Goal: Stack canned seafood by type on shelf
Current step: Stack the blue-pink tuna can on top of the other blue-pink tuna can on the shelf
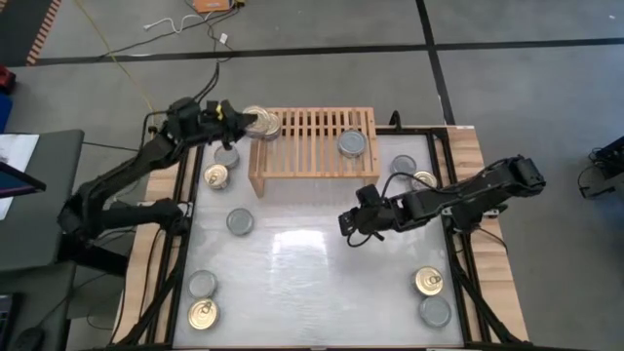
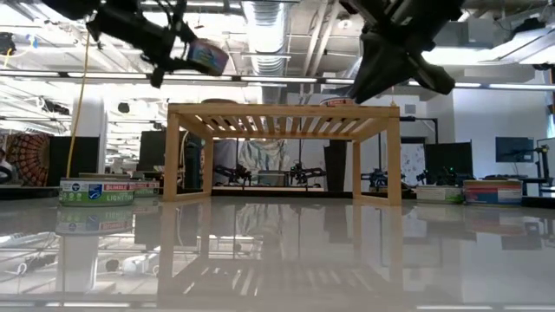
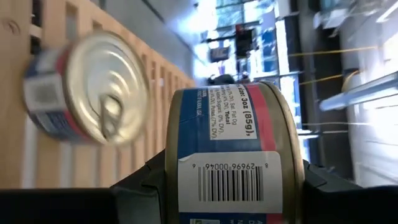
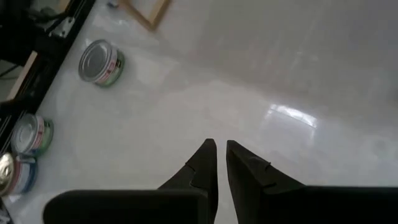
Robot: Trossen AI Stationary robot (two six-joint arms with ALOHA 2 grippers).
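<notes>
In the left wrist view my left gripper is shut on a tin with a blue-and-red label. It hangs over the left end of the light-wood shelf, and the low view shows the held tin above the shelf's top. A pull-ring tin sits on the slats just beyond it. A silver-topped tin stands on the shelf's right half. My right gripper hovers shut over the bare table middle and holds nothing. My left gripper pinches the tin between its two fingers, one on each flat face near the rim. The labelled wall with the barcode faces back toward the wrist. The fingers come in about level from the table's left side. The tin is lifted clear and slightly tilted.
Loose tins lie on the table: two by the shelf's left leg, one at mid left, two at the near left corner, two right of the shelf, two at the near right. The table's middle is bare.
</notes>
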